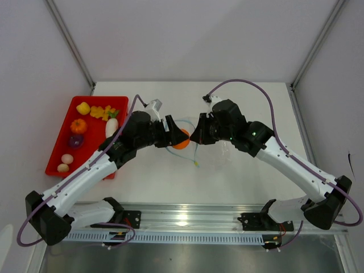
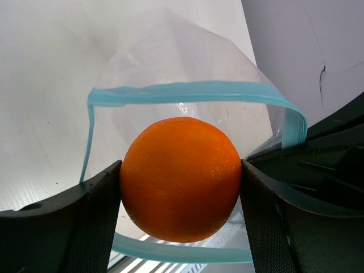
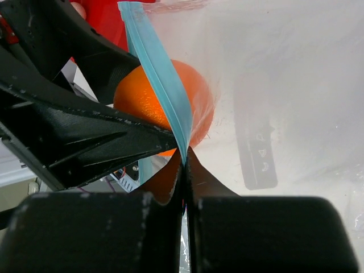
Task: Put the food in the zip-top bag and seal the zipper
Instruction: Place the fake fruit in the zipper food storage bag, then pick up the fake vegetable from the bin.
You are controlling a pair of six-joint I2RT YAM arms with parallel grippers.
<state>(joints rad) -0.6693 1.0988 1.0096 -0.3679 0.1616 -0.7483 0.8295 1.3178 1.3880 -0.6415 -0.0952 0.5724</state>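
An orange toy food (image 2: 181, 179) is clamped between the two black fingers of my left gripper (image 1: 181, 136), right at the mouth of the zip-top bag (image 2: 182, 62). The blue-teal zipper (image 2: 193, 91) curves open around the orange, above and below it. My right gripper (image 3: 185, 162) is shut on the zipper strip (image 3: 159, 74) and holds that edge up, with the orange (image 3: 199, 96) just behind it. From above, both grippers meet at mid-table over the clear bag (image 1: 219, 153). More food lies on the tray: a yellow piece (image 1: 83, 108), a white one (image 1: 111, 127), a purple one (image 1: 75, 141).
The red tray (image 1: 60, 149) sits at the left side of the table, beside the left arm. A small orange pumpkin-like piece (image 1: 78, 125) and pale egg-shaped pieces (image 1: 66, 162) also lie on it. White walls enclose the table on three sides.
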